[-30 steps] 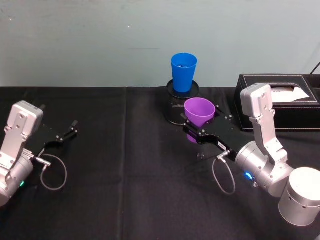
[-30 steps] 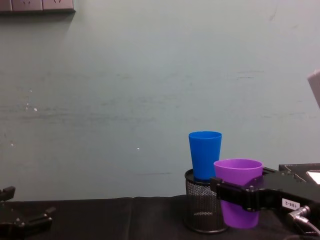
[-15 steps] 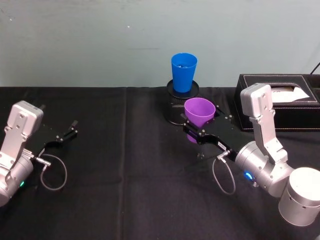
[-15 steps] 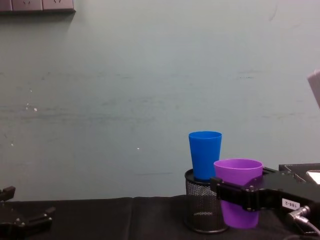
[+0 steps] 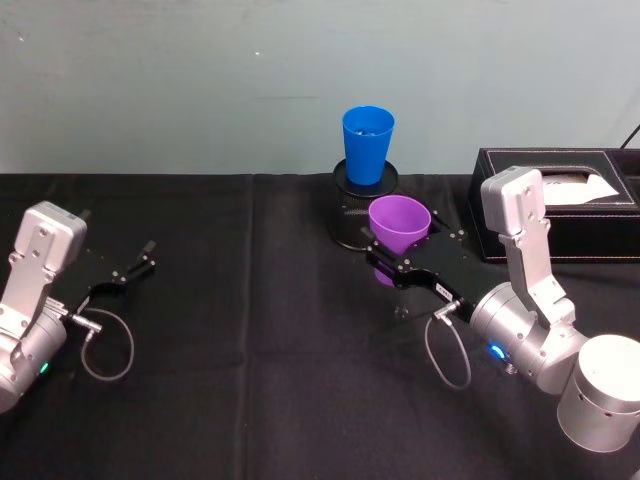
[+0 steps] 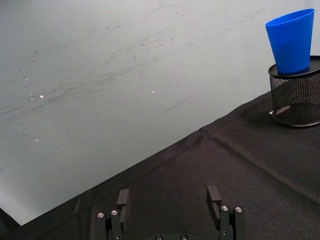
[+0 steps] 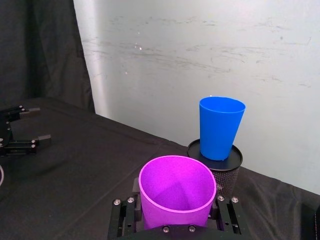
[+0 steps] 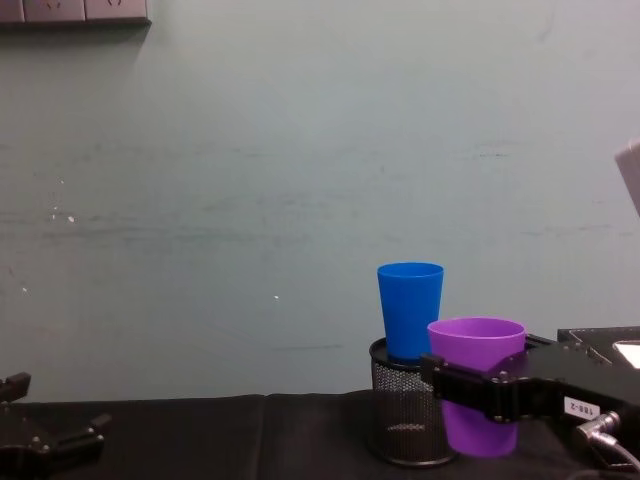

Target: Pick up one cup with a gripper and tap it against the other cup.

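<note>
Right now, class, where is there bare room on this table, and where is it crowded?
Free: the black tablecloth between the left gripper and the mesh holder. Crowded: the back right, where blue cup on the holder, purple cup in the right gripper and tissue box cluster.

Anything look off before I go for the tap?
The bright blue plastic tumbler stands upright atop the black mesh holder, raised off the black tablecloth. The purple plastic tumbler sits upright in the right gripper's jaws; left gripper idle, far left. Nothing spilled.
</note>
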You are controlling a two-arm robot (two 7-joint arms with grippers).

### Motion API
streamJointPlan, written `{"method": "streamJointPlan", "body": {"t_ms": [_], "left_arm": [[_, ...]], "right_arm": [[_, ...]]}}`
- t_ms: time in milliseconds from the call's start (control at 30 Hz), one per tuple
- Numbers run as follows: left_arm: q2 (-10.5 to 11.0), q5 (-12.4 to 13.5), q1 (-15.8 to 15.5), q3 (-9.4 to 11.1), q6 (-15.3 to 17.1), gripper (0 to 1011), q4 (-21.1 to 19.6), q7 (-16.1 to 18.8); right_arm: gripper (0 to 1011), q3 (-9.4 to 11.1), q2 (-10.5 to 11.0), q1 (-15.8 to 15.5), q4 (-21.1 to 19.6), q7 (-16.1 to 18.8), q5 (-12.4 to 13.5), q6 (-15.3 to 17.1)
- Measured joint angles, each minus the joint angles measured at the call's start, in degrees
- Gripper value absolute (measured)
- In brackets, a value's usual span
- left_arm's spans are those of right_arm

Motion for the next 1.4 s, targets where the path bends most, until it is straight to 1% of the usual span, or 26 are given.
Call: {"method": "streamJointPlan", "body": {"t_ms": [1400], "left_arm": [[0.0,0.0,0.0,0.0,0.0,1000,0.0,0.0]], "right_arm": [[733,0.0,0.0,0.0,0.0,0.0,0.0,0.0]]}}
